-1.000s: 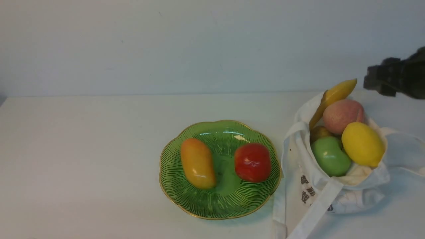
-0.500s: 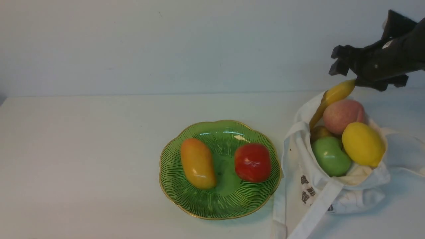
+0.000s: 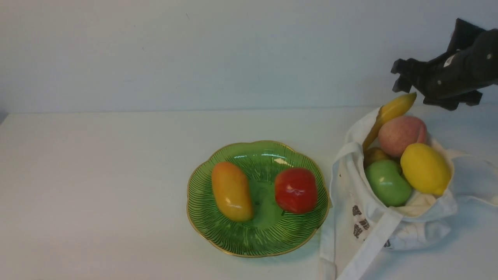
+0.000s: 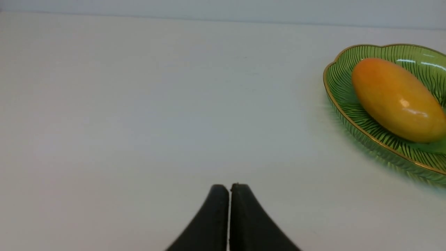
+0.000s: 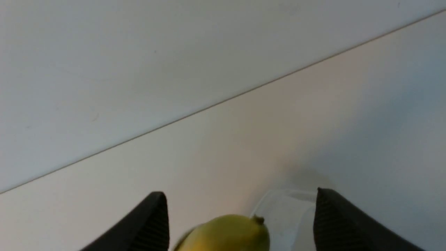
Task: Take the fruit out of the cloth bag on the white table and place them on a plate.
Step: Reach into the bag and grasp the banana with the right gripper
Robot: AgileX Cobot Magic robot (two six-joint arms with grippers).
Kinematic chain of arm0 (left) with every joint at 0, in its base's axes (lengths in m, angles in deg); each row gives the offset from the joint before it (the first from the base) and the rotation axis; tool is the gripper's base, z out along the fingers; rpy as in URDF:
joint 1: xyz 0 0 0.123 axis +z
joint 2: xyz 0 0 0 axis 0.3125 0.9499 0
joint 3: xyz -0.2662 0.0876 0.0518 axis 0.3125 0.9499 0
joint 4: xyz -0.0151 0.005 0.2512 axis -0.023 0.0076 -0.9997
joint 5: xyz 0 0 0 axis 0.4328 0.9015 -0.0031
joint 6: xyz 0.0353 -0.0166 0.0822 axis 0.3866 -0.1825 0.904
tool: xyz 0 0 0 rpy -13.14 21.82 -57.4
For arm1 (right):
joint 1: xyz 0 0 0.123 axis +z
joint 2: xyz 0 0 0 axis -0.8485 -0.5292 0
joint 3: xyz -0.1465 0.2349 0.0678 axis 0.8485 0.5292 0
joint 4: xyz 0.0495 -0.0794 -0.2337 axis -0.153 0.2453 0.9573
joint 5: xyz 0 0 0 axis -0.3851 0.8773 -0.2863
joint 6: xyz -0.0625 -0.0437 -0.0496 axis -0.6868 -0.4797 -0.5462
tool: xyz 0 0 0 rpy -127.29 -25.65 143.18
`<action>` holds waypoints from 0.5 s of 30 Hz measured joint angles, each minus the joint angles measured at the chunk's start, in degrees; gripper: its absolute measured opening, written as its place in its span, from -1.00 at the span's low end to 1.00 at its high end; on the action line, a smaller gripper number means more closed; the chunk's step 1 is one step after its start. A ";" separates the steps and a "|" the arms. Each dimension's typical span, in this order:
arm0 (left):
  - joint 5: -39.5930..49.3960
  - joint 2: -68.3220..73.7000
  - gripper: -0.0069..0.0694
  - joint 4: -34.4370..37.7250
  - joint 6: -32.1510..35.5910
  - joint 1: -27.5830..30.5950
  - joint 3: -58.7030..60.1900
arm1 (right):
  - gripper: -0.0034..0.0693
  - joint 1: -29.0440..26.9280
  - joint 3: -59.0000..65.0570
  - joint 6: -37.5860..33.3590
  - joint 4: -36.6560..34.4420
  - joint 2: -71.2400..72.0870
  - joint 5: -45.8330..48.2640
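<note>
The cloth bag (image 3: 362, 221) lies open at the right of the white table (image 3: 97, 175). In it are a banana (image 3: 391, 112), a pink peach (image 3: 400, 134), a lemon (image 3: 425, 168), a green apple (image 3: 387, 182) and a small olive-brown fruit (image 3: 374, 154). The green plate (image 3: 256, 243) in the middle holds an orange-yellow fruit (image 3: 231, 191) and a red fruit (image 3: 295, 189). My right gripper (image 3: 400, 77) is open just above the banana's tip; the tip (image 5: 226, 233) shows between the fingers. My left gripper (image 4: 229, 188) is shut and empty over bare table, left of the plate (image 4: 348, 108).
A pale wall (image 3: 233, 54) rises behind the table's far edge. The bag's wide straps (image 3: 369, 245) trail toward the front edge and out to the right.
My right gripper came in from the right and down, reaching over the banana's tip, then drew back slightly right. The fruit and bag have not moved.
</note>
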 joint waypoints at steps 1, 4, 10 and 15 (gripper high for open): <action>0.00 0.00 -0.84 0.00 0.00 0.00 0.00 | 0.49 0.00 0.00 -0.01 0.00 -0.28 -0.12; 0.00 0.00 -0.84 0.00 0.00 0.00 0.00 | 0.47 0.00 0.00 0.13 0.00 -0.94 -0.65; 0.00 0.00 -0.84 0.00 0.00 0.00 0.00 | 0.00 0.00 0.00 0.13 -0.86 -1.00 -1.62; 0.00 0.00 -0.84 0.00 0.00 0.00 0.00 | -0.40 0.00 0.00 -0.35 -3.04 -1.00 -0.78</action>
